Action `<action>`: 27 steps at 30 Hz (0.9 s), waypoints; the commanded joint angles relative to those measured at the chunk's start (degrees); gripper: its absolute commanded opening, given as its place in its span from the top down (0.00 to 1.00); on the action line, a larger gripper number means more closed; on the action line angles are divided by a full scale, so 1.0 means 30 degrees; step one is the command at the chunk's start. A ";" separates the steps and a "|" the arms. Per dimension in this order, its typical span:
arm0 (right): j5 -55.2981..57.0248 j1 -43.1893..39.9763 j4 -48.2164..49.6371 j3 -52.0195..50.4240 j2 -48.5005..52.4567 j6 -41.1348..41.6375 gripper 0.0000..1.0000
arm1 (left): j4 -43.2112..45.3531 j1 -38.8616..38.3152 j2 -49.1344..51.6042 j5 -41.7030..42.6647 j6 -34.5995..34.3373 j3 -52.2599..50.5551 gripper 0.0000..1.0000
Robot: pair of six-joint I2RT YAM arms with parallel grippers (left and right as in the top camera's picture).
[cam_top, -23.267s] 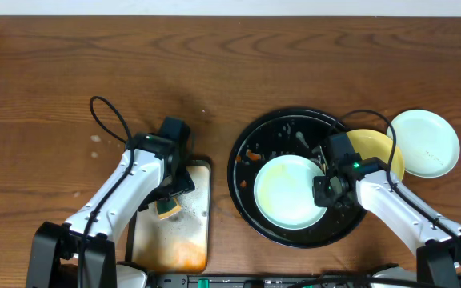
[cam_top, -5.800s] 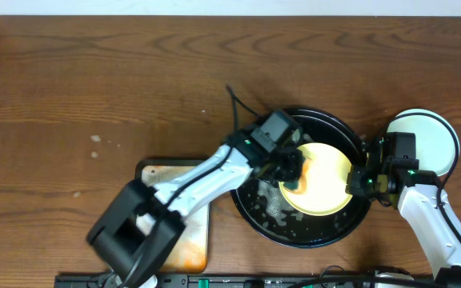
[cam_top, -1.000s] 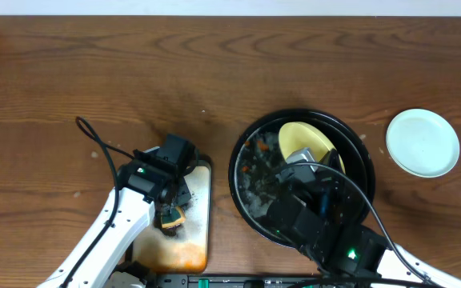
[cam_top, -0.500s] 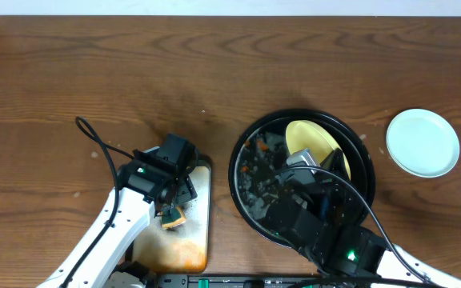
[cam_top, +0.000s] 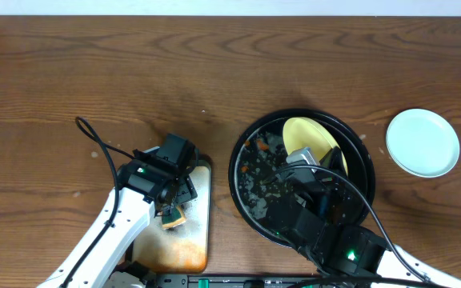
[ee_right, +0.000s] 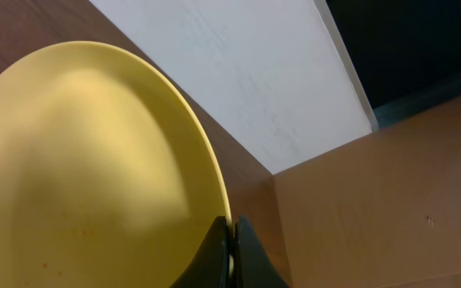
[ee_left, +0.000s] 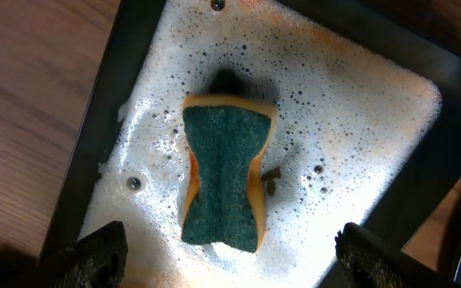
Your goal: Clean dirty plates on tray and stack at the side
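My right gripper (cam_top: 310, 162) is shut on the rim of the pale yellow plate (cam_top: 309, 138) and holds it tilted above the large black tray (cam_top: 251, 128), which is flecked with foam. In the right wrist view the fingers pinch the plate's edge (ee_right: 230, 252) and the yellow plate (ee_right: 94, 176) fills the left side. A mint-white plate (cam_top: 422, 142) lies on the table to the right of the tray; I cannot tell whether another lies under it. My left gripper (cam_top: 174, 204) (ee_left: 234, 260) is open above the sponge.
A green and yellow sponge (ee_left: 226, 172) (cam_top: 172, 216) lies in foam on the rectangular orange-stained metal tray (ee_left: 350, 120) (cam_top: 194, 240) at the front left. My raised right arm hides the front part of the black tray.
The yellow plate has come up out of the black tray as my right arm rose. Since several seconds ago, the left gripper has left the plate and released the sponge on the metal tray.
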 commanded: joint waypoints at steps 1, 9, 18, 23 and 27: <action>0.0816 0.0109 0.0058 0.0313 -0.0153 -0.0015 0.99 | -0.0022 0.0080 -0.0109 -0.0102 0.0087 -0.0080 0.15; 0.0707 -0.0357 0.0058 0.0313 -0.0153 0.0015 0.99 | -0.0022 0.0080 -0.0109 -0.0102 0.0087 -0.0080 0.15; 0.0663 -0.0364 0.0124 0.0313 -0.0153 0.0306 0.99 | -0.0022 0.0080 -0.0109 -0.0102 0.0087 -0.0080 0.15; 0.0670 -0.0364 0.0117 0.0313 -0.0153 0.0350 0.99 | -0.0029 0.0080 -0.0109 -0.0102 0.0087 -0.0080 0.15; 0.0670 -0.0357 0.0124 0.0313 -0.0153 0.0357 0.99 | -0.0022 0.0080 -0.0109 -0.0102 0.0087 -0.0080 0.15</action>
